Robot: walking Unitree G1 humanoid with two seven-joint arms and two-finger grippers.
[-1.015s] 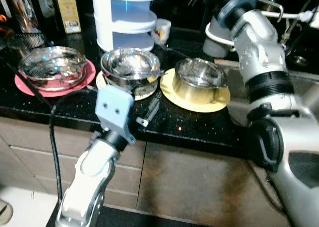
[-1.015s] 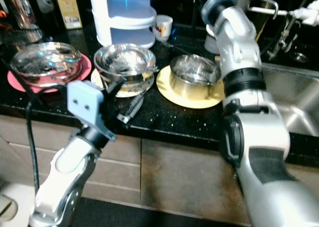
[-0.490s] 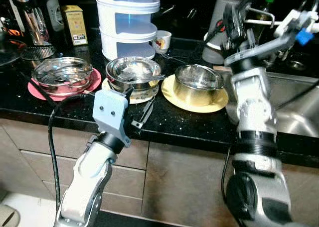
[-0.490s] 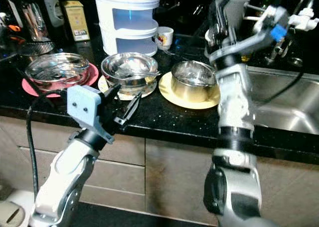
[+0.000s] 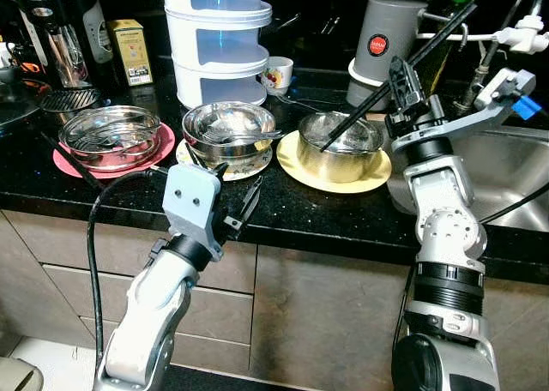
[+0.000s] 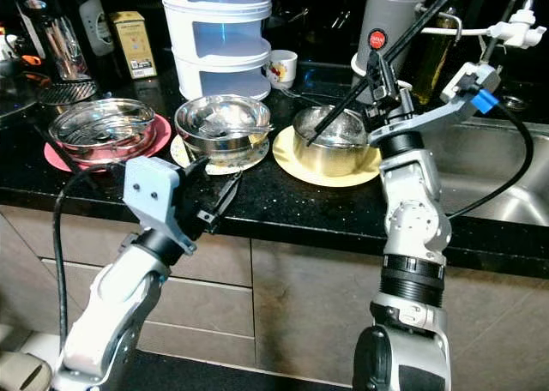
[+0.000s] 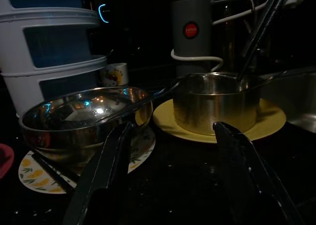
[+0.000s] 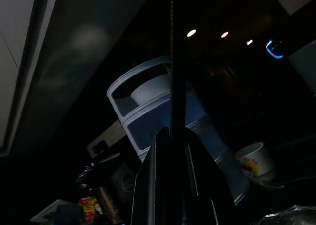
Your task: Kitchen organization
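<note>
**A:** What's nearest?

**B:** The left gripper (image 5: pixel 238 222), low at the front edge of the black bench (image 5: pixel 326 215). Its jaws stand apart with nothing between them. In the left wrist view the two fingers (image 7: pixel 106 170) point toward the gap between the middle steel bowl (image 7: pixel 79 119) and the pot, which lie just beyond the tips, not touched.

**A:** And on the bench itself?

**B:** Three steel vessels in a row. On the robot's left, a shallow steel dish (image 5: pixel 110 135) on a pink plate (image 5: pixel 86 163). In the middle, that steel bowl on a patterned plate (image 5: pixel 190 158), with a spoon (image 5: pixel 249 137) laid across its rim. To the right, a steel pot (image 5: pixel 340 147) on a yellow plate (image 5: pixel 369 172).

**A:** Where is the right arm?

**B:** The right gripper (image 6: pixel 375 68) is raised over the far right side of the pot. Its jaws are closed on a long black rod (image 5: pixel 390 74), a stick-like tool I can't identify. The rod slants, its lower end down inside the pot and its upper end running up past the grey canister (image 5: pixel 388 39).

**A:** Farther back?

**B:** A white tiered container (image 5: pixel 218 39), a small printed cup (image 5: pixel 276 74) beside it, a yellow box (image 5: pixel 130 51), and the sink (image 5: pixel 515 177) at the right.
</note>
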